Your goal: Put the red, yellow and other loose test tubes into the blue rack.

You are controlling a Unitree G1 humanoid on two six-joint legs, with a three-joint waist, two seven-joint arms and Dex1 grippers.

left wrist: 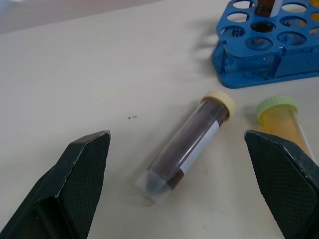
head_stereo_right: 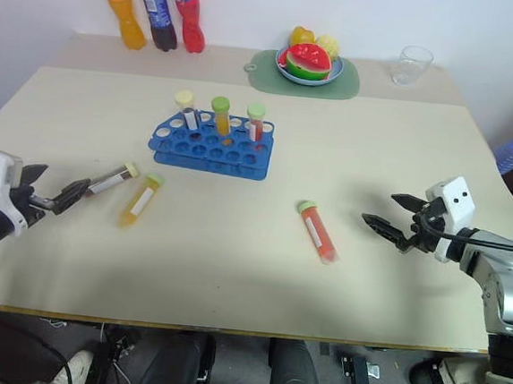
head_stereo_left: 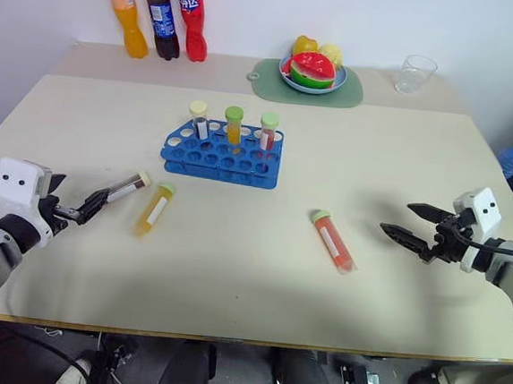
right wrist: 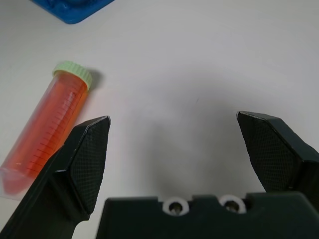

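Observation:
The blue rack [head_stereo_left: 222, 151] stands mid-table with three capped tubes upright in its back row. Three loose tubes lie flat on the table: a dark brown one [head_stereo_left: 129, 185], a yellow one [head_stereo_left: 155, 207] beside it, and a red one [head_stereo_left: 332, 241] right of centre. My left gripper [head_stereo_left: 94, 205] is open, low over the table, its fingers pointing at the pointed end of the brown tube [left wrist: 187, 147] without touching it. On the right, my right gripper [head_stereo_left: 396, 217] is also open and empty, a short way right of the red tube [right wrist: 47, 129].
Three soda bottles [head_stereo_left: 157, 14] stand at the back left. A bowl of fruit [head_stereo_left: 313, 71] sits on a green mat at the back centre, with a clear glass [head_stereo_left: 416, 73] to its right. The table's front edge [head_stereo_left: 252, 340] runs well clear of both grippers.

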